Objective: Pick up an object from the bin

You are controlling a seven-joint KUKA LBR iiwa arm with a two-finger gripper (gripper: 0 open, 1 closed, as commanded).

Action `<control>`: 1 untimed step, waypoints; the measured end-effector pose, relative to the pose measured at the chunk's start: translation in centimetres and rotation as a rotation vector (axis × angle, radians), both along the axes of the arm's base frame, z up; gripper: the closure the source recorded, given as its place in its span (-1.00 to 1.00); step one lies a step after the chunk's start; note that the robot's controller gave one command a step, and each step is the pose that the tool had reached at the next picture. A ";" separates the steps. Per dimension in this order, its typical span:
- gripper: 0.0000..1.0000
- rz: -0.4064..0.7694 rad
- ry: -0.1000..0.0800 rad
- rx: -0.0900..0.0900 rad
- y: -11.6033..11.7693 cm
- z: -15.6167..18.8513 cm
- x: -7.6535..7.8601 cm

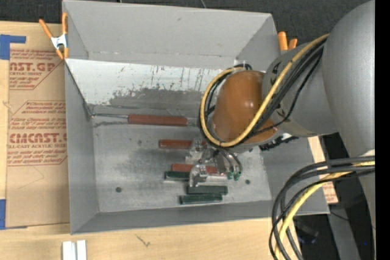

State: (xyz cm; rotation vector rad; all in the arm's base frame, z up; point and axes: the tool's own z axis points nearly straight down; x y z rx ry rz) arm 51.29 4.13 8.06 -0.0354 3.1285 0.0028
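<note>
Around your gripper point(208, 168) you have a dark green bar point(175, 176) to its left and another point(202, 198) just in front. A short red-brown bar point(175, 144) lies behind it, and a long one point(157, 120) at the foot of the back wall. The grey bin point(122, 198) has a scuffed floor. The gripper is low over a third red-brown bar point(181, 167), right of centre. You cannot tell whether it is open or closed.

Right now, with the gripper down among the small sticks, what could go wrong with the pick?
1. The gripper sits in a cluster: a red-brown stick and dark green sticks lie close together, so it might lift two, or none.
2. They lie flat on the bin floor, so a grasp could slip.
</note>
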 end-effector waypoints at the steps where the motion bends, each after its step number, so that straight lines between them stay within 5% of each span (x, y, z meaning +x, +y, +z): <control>1: 1.00 0.453 0.012 -0.004 -0.2 12.9 2.3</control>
